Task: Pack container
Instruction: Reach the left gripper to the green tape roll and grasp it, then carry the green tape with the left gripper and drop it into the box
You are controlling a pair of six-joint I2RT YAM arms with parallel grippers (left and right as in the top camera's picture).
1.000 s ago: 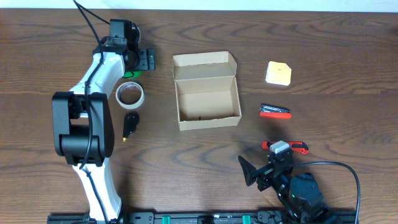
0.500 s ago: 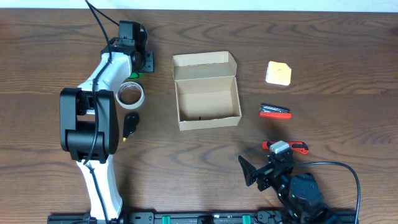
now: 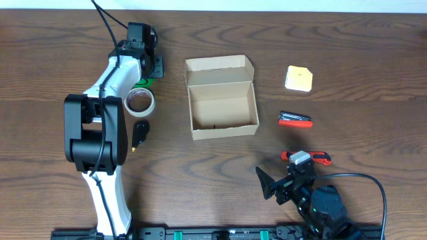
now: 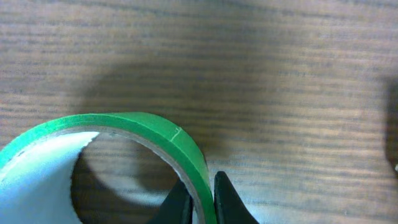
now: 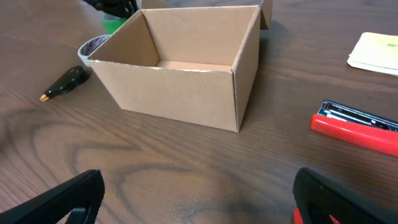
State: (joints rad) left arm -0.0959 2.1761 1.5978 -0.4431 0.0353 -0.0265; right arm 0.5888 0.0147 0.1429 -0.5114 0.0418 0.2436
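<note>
the box point(image 3: 227, 107) sits open in the middle of the table point(image 3: 373, 47), its flap point(image 3: 219, 67) folded back on the far side. from above its floor looks bare apart from a small dark speck near the front wall. off to its left, the left pincer point(image 4: 202, 202) is closed thin on the wall of a green tape roll point(image 4: 149, 127), one finger inside the ring and one outside. the right pincer point(image 5: 199, 196) is spread wide and holds nothing, low over the table near the box's front right corner.

a pale tape roll point(image 3: 140, 101) and a black pen-like thing point(image 3: 140, 132) lie just below the green roll. on the right are a yellow pad point(image 3: 299, 78), a red tool point(image 3: 295, 120) and a red-handled box cutter point(image 3: 305, 158).

my worry is that grip. the fingers pinch only a thin band at one edge of the ring, so the roll could swing or twist on the way across and slip free. if it hangs tilted, it could catch the box's left wall and shove the light cardboard sideways. nothing is steadying the box, since the right arm is not touching it. the folded-back flap could also snag the arm if it comes in from the far side.
</note>
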